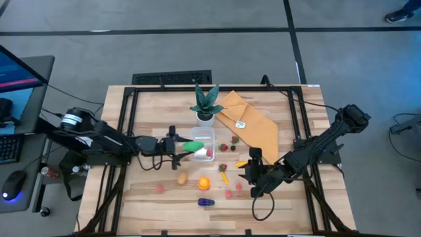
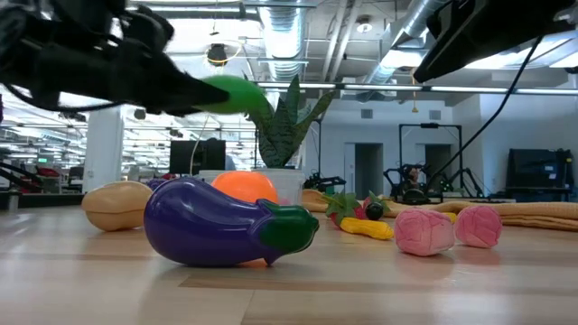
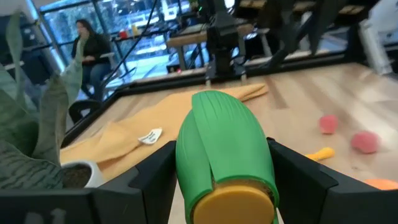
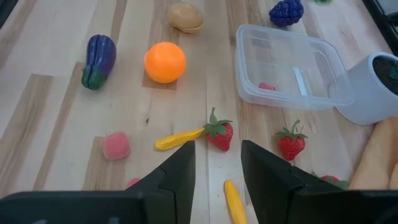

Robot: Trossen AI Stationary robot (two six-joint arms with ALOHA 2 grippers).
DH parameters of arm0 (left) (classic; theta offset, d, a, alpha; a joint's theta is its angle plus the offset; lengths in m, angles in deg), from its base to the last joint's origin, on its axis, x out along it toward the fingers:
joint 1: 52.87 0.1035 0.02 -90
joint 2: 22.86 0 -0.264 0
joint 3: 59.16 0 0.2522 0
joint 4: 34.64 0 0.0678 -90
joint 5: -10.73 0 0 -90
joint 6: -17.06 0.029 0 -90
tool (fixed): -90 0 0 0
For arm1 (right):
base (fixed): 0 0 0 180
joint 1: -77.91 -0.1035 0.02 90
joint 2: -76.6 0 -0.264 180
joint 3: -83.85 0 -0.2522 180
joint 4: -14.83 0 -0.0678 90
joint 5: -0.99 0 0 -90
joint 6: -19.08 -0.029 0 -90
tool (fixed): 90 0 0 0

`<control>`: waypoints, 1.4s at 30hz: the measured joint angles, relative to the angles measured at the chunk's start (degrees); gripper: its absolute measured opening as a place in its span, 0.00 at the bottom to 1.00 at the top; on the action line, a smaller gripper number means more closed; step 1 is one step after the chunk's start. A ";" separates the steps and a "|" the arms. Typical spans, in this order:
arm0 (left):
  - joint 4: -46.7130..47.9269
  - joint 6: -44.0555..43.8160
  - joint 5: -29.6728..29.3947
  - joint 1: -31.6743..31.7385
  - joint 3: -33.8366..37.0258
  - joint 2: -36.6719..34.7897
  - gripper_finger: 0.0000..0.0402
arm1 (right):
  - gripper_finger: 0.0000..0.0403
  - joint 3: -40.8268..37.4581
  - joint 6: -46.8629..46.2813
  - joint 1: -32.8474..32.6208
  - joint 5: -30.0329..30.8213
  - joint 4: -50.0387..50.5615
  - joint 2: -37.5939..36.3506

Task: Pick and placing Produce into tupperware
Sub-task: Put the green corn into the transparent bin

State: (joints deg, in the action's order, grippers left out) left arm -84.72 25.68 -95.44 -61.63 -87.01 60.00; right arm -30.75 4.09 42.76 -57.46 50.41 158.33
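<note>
1. Our left gripper (image 1: 186,146) pinches a green toy vegetable (image 3: 224,155) between both fingers (image 3: 149,180), its yellow cut end facing the wrist camera. We hold it raised off the counter (image 1: 296,204), at the edge of the tupperware (image 1: 202,142), so it looks ready to be dropped in.

2. The tupperware sits near the counter's middle, touching or just beside the white plant pot (image 1: 206,117). One small red piece (image 4: 267,86) already lies inside.

3. Our right gripper (image 4: 217,163) hovers with its fingers spread and nothing between them, above a strawberry (image 4: 218,134) and a yellow pepper (image 4: 179,139). We judge it is lined up for the next pick.

4. Loose produce lies scattered on the counter: an eggplant (image 4: 99,60), an orange (image 4: 165,62), a potato (image 4: 185,17), grapes (image 4: 286,11), a second strawberry (image 4: 292,142) and pink pieces (image 2: 424,231).

5. The mustard cloth (image 1: 253,125) lies to the right of the container, its near end close to our right gripper.
</note>
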 joint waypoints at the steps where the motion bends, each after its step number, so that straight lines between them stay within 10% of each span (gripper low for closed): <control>1: 0.01 0.00 0.19 0.56 -0.99 1.51 0.52 | 0.30 0.01 0.00 -0.06 0.00 0.01 0.00; 22: 24.48 -5.00 2.09 8.48 -15.33 8.20 0.52 | 0.31 0.01 -0.39 -0.11 -0.18 0.48 0.00; 42: 27.18 -8.31 2.35 10.74 -15.57 8.20 0.62 | 0.31 0.01 -0.52 -0.11 -0.18 0.49 0.00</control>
State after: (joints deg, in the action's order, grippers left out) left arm -57.54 17.37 -93.10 -50.89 -102.57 68.20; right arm -30.74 3.57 42.64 -57.64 50.90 158.33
